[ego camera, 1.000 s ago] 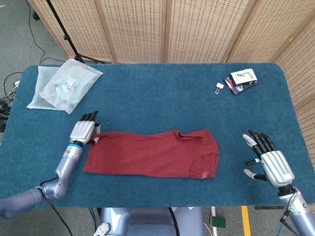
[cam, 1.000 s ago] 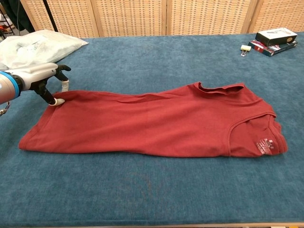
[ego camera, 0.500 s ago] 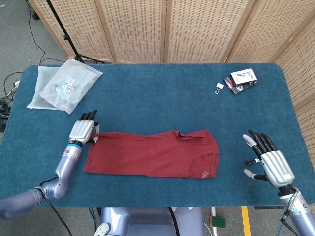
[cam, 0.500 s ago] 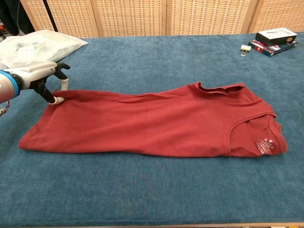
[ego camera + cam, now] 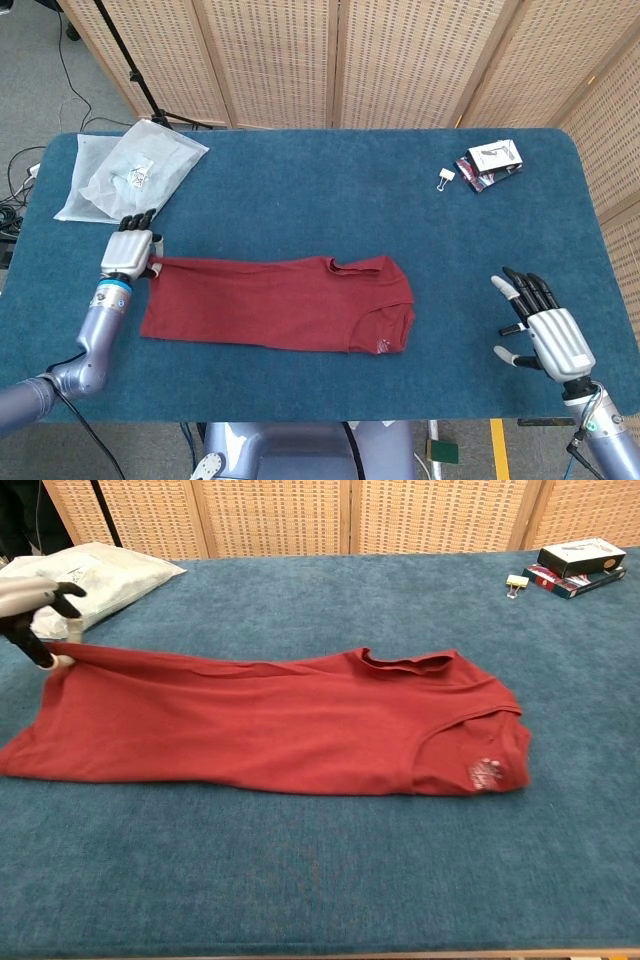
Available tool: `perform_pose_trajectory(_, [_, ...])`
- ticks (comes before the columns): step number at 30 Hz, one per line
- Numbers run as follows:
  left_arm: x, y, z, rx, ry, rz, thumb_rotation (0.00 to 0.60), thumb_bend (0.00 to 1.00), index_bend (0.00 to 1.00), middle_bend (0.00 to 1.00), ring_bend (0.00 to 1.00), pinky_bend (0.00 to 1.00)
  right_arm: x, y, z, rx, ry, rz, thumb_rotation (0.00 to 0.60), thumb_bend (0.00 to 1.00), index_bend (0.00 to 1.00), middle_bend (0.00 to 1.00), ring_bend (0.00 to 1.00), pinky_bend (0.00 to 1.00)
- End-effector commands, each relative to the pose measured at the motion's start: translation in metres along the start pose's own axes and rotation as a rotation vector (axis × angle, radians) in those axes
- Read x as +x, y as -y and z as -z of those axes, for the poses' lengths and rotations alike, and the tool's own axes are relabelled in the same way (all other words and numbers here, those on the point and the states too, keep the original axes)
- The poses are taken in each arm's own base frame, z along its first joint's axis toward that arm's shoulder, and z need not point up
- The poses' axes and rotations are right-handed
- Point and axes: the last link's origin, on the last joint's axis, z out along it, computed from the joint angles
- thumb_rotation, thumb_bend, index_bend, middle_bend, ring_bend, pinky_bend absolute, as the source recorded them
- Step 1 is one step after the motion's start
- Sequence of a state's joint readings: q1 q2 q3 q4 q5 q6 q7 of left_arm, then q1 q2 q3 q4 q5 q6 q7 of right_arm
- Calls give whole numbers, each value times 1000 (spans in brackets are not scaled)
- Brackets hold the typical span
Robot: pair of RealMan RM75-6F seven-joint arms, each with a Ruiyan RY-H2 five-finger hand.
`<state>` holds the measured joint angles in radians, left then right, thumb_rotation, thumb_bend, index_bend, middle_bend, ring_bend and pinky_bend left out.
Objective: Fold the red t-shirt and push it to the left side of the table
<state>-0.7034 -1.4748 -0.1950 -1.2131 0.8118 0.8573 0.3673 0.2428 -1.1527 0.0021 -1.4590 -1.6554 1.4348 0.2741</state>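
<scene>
Left hand (image 5: 128, 257) pinches the red t-shirt (image 5: 275, 315) at its far-left corner.

Red t-shirt (image 5: 270, 303) on teal-blue table (image 5: 330, 190).

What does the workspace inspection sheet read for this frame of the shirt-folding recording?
Surface: blue carpeted table.
Job's things: red t-shirt, folded lengthwise into a strip, collar toward the right, lying left of centre.
Clutter: white plastic bag at far left corner; binder clip and small boxes at far right.
Hands: left hand pinches the shirt's far left corner; right hand holds nothing, fingers spread, apart from the shirt.
Cables: black cables on the floor at left.
Surroundings: woven folding screen behind; stand leg at upper left.
</scene>
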Motion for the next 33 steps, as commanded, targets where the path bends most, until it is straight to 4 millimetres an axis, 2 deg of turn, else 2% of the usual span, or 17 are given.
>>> perform_pose_trajectory(1, [7, 17, -1, 40, 2, -31, 600, 598, 735, 0, 0, 0, 1, 5, 2, 5, 12, -15, 600, 0, 0, 0, 0, 0])
perform_pose_trajectory(16, [59, 117, -10, 307, -15, -131, 600, 601, 736, 0, 0, 0, 1, 8, 2, 6, 25, -12, 600, 0, 0, 0, 0, 0])
perform_pose_trajectory(25, [71, 155, -16, 407, -11, -132, 600, 610, 738, 0, 0, 0, 1, 8, 1, 7, 20, 7, 600, 0, 0, 0, 0, 0])
perform_pose_trajectory(33, [77, 175, -19, 459, -12, -133, 600, 611, 738, 0, 0, 0, 3, 6, 0, 4, -20, 63, 600, 0, 0, 0, 0, 0])
